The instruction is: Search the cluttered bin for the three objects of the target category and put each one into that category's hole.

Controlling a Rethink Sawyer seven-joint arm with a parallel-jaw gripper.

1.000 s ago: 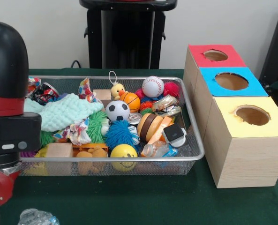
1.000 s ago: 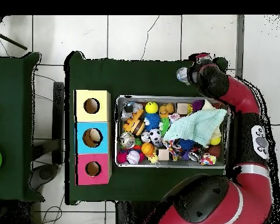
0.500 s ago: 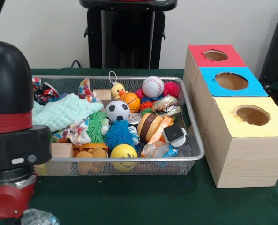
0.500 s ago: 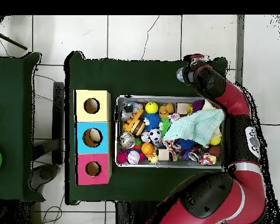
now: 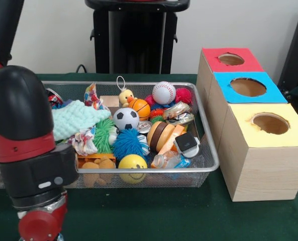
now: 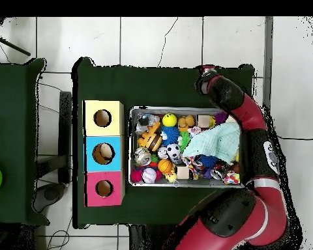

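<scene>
The wire mesh bin point(image 5: 209, 143) is full of toys. One see-through bottle with a blue-and-white label point(image 5: 172, 160) lies in its front right corner; it also shows in the overhead view point(image 6: 142, 120). My arm fills the left foreground of the front view, its red wrist end point(image 5: 40, 224) low over the green cloth in front of the bin. In the overhead view my gripper point(image 6: 203, 73) is outside the bin, past its long side. The wrist hides what is under it. No other bottle shows.
Three wooden boxes with round holes stand beside the bin: red point(image 5: 231, 60), blue point(image 5: 246, 88), yellow point(image 5: 269, 125). Silver foil packets point(image 5: 178, 113), balls, a mint cloth point(image 5: 76, 118) and blocks crowd the bin. The pedestal point(image 5: 136, 35) stands behind.
My arm has swung to the right in the front view. A crumpled bottle seen under the wrist at the bottom edge before is now hidden behind it.
</scene>
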